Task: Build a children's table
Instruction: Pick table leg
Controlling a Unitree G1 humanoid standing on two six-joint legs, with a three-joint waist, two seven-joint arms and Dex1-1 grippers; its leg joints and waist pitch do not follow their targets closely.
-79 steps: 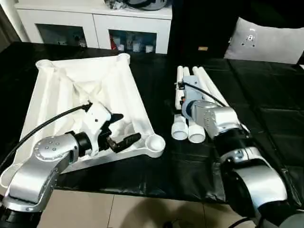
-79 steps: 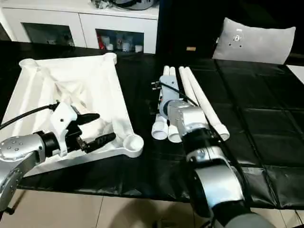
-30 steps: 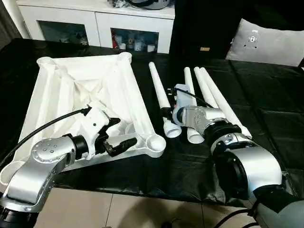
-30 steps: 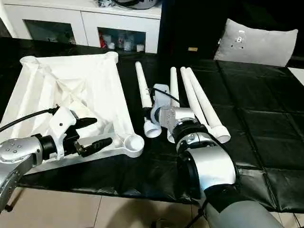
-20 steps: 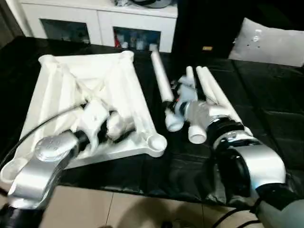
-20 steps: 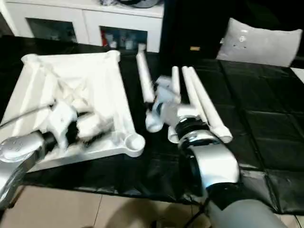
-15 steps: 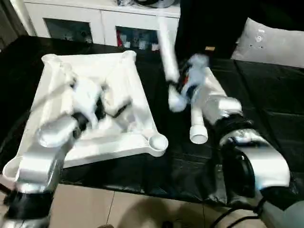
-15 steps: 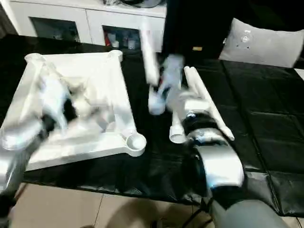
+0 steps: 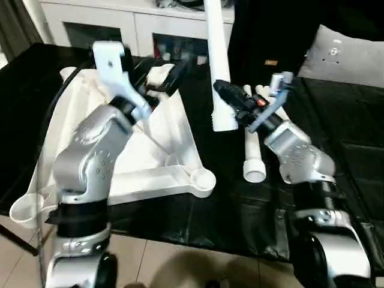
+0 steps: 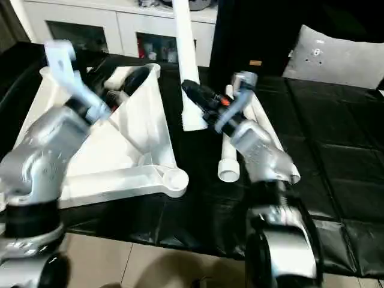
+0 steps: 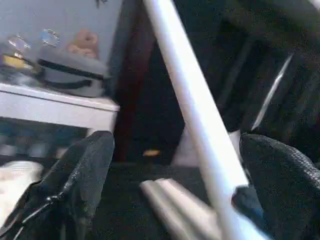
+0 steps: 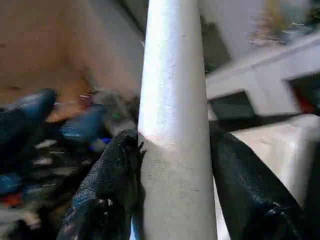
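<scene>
Now the right pincer (image 9: 227, 96) is clenched on a white leg (image 9: 217, 54), holding it upright above the black desk (image 9: 336, 144). Nearby, the left pincer (image 9: 168, 78) hangs released above the far edge of the upturned top (image 9: 162, 150), empty. More legs (image 9: 255, 150) lie on the desk beside the top.

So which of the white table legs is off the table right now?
The leg gripped near its wide end by the right pincer, standing nearly upright in the air. The other legs lie flat on the black table.
</scene>
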